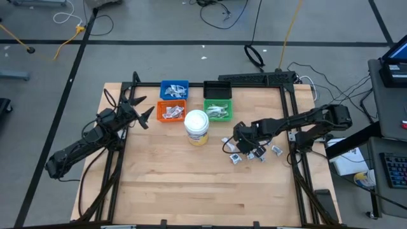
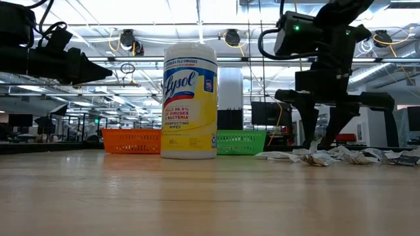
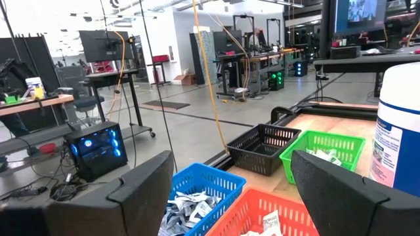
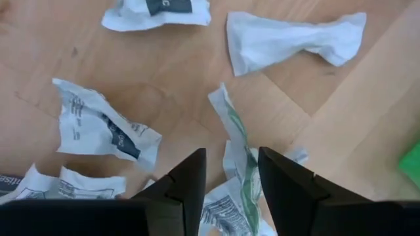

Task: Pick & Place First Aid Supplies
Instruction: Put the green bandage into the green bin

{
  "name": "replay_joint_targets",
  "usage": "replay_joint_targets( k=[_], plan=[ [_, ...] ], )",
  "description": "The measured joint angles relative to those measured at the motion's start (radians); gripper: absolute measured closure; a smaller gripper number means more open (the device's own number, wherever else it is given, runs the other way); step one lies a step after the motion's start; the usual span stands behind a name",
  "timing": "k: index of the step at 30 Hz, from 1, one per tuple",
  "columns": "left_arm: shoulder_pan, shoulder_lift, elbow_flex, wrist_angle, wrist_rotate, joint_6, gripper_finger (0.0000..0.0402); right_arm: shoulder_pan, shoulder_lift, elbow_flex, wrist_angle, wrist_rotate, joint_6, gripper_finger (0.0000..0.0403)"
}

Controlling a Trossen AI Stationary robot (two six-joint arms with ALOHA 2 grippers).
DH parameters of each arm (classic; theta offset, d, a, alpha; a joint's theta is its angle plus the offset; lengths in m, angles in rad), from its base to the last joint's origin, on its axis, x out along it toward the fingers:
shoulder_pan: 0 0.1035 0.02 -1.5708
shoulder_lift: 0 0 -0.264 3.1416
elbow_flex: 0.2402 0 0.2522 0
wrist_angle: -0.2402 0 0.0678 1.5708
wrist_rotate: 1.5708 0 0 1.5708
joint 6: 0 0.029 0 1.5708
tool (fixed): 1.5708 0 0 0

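Observation:
Several small white first aid packets point(image 1: 253, 152) lie loose on the wooden table right of centre, and show in the low view as a flat pile point(image 2: 328, 156). My right gripper point(image 1: 242, 138) hangs over this pile, pointing steeply down, open with a narrow gap. In the right wrist view its fingers point(image 4: 231, 172) stand on either side of a crumpled packet with green print point(image 4: 237, 144), which stands on its edge against other packets. My left gripper point(image 1: 147, 116) waits open and level at the table's left, beside the orange bin point(image 1: 172, 112).
Blue point(image 1: 174, 89), orange, green point(image 1: 218, 110) and black point(image 1: 217, 90) bins stand at the table's far side; three hold packets. A white-lidded jar with a yellow label point(image 1: 197, 126) stands in front of them. Bare wood lies toward the near edge.

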Motion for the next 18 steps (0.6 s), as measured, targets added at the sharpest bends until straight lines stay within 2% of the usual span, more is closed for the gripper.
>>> replay_joint_targets(
  k=[4, 10, 18],
  plan=[
    [0.0, 0.0, 0.0, 0.0, 0.0, 0.0, 0.0091, 0.0, 0.0, 0.0, 0.011, 0.002, -0.011, 0.0296],
    [0.0, 0.0, 0.0, 0.0, 0.0, 0.0, 0.0091, 0.003, 0.0, 0.0, 0.006, 0.004, -0.016, 0.0391],
    [0.0, 0.0, 0.0, 0.0, 0.0, 0.0, 0.0091, 0.003, 0.001, 0.065, -0.073, 0.053, 0.153, 0.0401]
  ],
)
